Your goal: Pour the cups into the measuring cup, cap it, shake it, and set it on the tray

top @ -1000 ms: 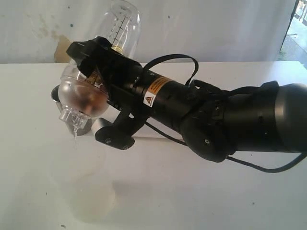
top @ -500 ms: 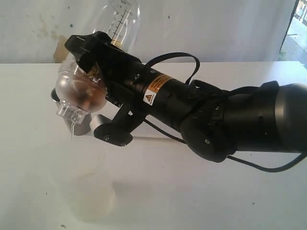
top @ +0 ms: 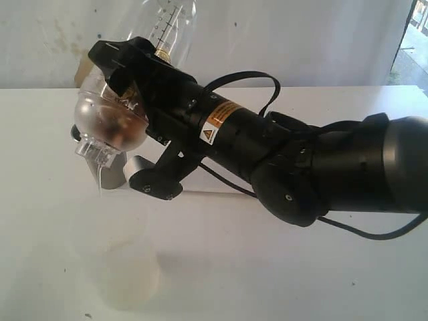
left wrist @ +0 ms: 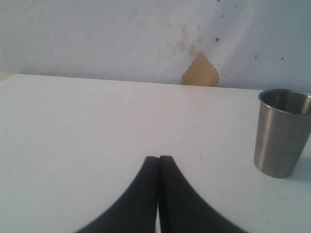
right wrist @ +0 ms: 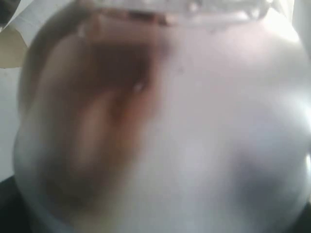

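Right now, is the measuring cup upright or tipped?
Tipped: the measuring cup slants, domed cap lowest, clamped in the right gripper.

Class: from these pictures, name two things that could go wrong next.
A thin stream runs from the lid of the tipped measuring cup; it may miss the pale cup below and wet the table. The steel tumbler stands close behind the lid; a swing of the right pincer might knock it.

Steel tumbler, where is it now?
Exterior view, left side: the steel tumbler stands upright on the table, just behind the tilted measuring cup in the right gripper.
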You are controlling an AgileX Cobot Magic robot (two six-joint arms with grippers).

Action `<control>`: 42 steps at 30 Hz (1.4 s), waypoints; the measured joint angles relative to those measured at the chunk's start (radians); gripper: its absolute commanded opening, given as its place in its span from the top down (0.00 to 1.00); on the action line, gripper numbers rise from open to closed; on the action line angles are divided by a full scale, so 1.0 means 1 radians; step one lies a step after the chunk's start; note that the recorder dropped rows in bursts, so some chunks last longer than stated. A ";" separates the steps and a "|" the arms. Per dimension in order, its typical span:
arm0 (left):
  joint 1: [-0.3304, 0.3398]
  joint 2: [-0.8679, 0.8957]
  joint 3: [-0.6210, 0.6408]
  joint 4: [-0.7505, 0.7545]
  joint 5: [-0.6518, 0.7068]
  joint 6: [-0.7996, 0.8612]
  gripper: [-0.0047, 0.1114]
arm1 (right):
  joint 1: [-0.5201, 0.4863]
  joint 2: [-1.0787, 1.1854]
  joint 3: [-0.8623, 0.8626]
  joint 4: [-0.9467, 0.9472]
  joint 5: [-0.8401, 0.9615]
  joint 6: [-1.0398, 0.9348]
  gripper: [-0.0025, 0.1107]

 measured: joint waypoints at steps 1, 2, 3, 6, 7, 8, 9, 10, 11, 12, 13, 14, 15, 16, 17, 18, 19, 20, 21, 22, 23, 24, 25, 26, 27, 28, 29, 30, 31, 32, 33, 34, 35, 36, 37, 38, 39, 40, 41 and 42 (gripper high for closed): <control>0.000 0.000 0.000 0.000 0.000 0.000 0.96 | 0.000 0.000 0.000 0.000 -0.002 0.000 0.98; 0.000 0.000 0.000 0.000 0.000 0.000 0.96 | 0.000 0.000 0.000 0.000 -0.008 0.000 0.98; 0.000 0.000 0.000 0.000 0.000 0.000 0.96 | 0.000 0.000 0.000 0.000 -0.016 0.000 0.98; 0.000 0.000 0.000 0.000 0.000 0.000 0.96 | 0.000 0.000 0.000 0.000 -0.042 0.000 0.98; 0.000 0.000 0.000 0.000 0.000 0.000 0.96 | 0.000 0.000 0.000 0.000 -0.043 0.000 0.98; 0.000 0.000 0.000 0.000 0.000 0.000 0.96 | 0.000 0.000 0.000 0.000 -0.049 0.000 0.98; 0.000 0.000 0.000 0.000 0.000 0.000 0.96 | 0.000 0.000 0.000 0.000 -0.049 0.000 0.98; 0.000 0.000 0.000 0.000 0.000 0.000 0.96 | 0.000 0.000 0.000 0.000 -0.049 0.000 0.98; 0.000 0.000 0.000 0.000 0.000 0.000 0.96 | 0.000 0.000 0.000 0.000 -0.049 0.000 0.98; 0.000 0.000 0.000 0.000 0.000 0.000 0.96 | 0.000 0.000 0.000 0.000 -0.049 0.000 0.98; 0.000 0.000 0.000 0.000 0.000 0.000 0.96 | 0.000 0.000 0.000 0.000 -0.049 0.000 0.98; 0.000 0.000 0.000 0.000 0.000 0.000 0.96 | 0.000 0.000 0.000 0.000 -0.049 0.000 0.98; 0.000 0.000 0.000 0.000 0.000 0.000 0.96 | 0.000 0.000 0.000 0.000 -0.049 0.000 0.98; 0.000 0.000 0.000 0.000 0.000 0.000 0.96 | 0.000 0.000 0.000 0.000 -0.049 0.000 0.98; 0.000 0.000 0.000 0.000 0.000 0.000 0.96 | 0.000 0.000 0.000 0.000 -0.049 0.000 0.98; 0.000 0.000 0.000 0.000 0.000 0.000 0.96 | 0.000 0.000 0.000 0.000 -0.049 0.000 0.98; 0.000 0.000 0.000 0.000 0.000 0.000 0.96 | 0.000 0.000 0.000 0.000 -0.049 0.000 0.98; 0.000 0.000 0.000 0.000 0.000 0.000 0.96 | 0.000 0.000 0.000 0.000 -0.049 0.000 0.98; 0.000 0.000 0.000 0.000 0.000 0.000 0.96 | 0.000 0.000 0.000 0.000 -0.049 0.000 0.98; 0.000 0.000 0.000 0.000 0.000 0.000 0.96 | 0.000 0.000 0.000 0.000 -0.049 0.000 0.98; 0.000 0.000 0.000 0.000 0.000 0.000 0.96 | 0.000 0.000 0.000 0.000 -0.049 0.000 0.98; 0.000 0.000 0.000 0.000 0.000 0.000 0.96 | 0.000 0.000 0.000 0.000 -0.049 0.000 0.98; 0.000 0.000 0.000 0.000 0.000 0.000 0.96 | 0.000 0.000 0.000 0.000 -0.049 0.000 0.98; 0.000 0.000 0.000 0.000 0.000 0.000 0.96 | 0.000 0.000 0.000 0.002 -0.049 0.000 0.98; 0.000 0.000 0.000 0.000 0.000 0.000 0.96 | 0.000 0.000 0.000 0.006 -0.049 0.000 0.98; 0.000 0.000 0.000 0.000 0.000 0.000 0.96 | 0.000 0.000 0.000 0.013 -0.049 0.000 0.98; 0.000 0.000 0.000 0.000 0.000 0.000 0.96 | 0.000 0.000 0.000 0.021 -0.049 0.000 0.98; 0.000 0.000 0.000 0.000 0.000 0.000 0.96 | 0.000 0.000 0.000 0.031 -0.049 0.000 0.98; 0.000 0.000 0.000 0.000 0.000 0.000 0.96 | 0.000 0.000 0.000 0.043 -0.051 0.000 0.98; 0.000 0.000 0.000 0.000 0.000 0.000 0.96 | 0.000 0.000 0.000 0.043 -0.056 0.000 0.98; 0.000 0.000 0.000 0.000 0.000 0.000 0.96 | 0.000 0.000 0.000 0.053 -0.062 0.000 0.98; 0.000 0.000 0.000 0.000 0.000 0.000 0.96 | 0.000 0.000 0.000 0.057 -0.068 0.000 0.98; 0.000 0.000 0.000 0.000 0.000 0.000 0.96 | 0.000 0.000 0.000 0.059 -0.080 0.000 0.98; 0.000 0.000 0.000 0.000 0.000 0.000 0.96 | 0.000 0.000 0.000 0.062 -0.091 0.000 0.98; 0.000 0.000 0.000 0.000 0.000 0.000 0.96 | 0.000 0.000 0.000 0.063 -0.101 0.000 0.98; 0.000 0.000 0.000 0.000 0.000 0.000 0.96 | 0.000 0.000 0.000 0.064 -0.109 0.000 0.98; 0.000 0.000 0.000 0.000 0.000 0.000 0.96 | 0.000 0.000 0.000 0.064 -0.113 0.000 0.98; 0.000 0.000 0.000 0.000 0.000 0.000 0.96 | 0.000 0.000 0.000 0.064 -0.119 0.000 0.98; 0.000 0.000 0.000 0.000 0.000 0.000 0.96 | 0.000 0.000 0.000 0.064 -0.124 0.000 0.98; 0.000 0.000 0.000 0.000 0.000 0.000 0.96 | 0.000 0.000 0.000 0.064 -0.129 0.000 0.98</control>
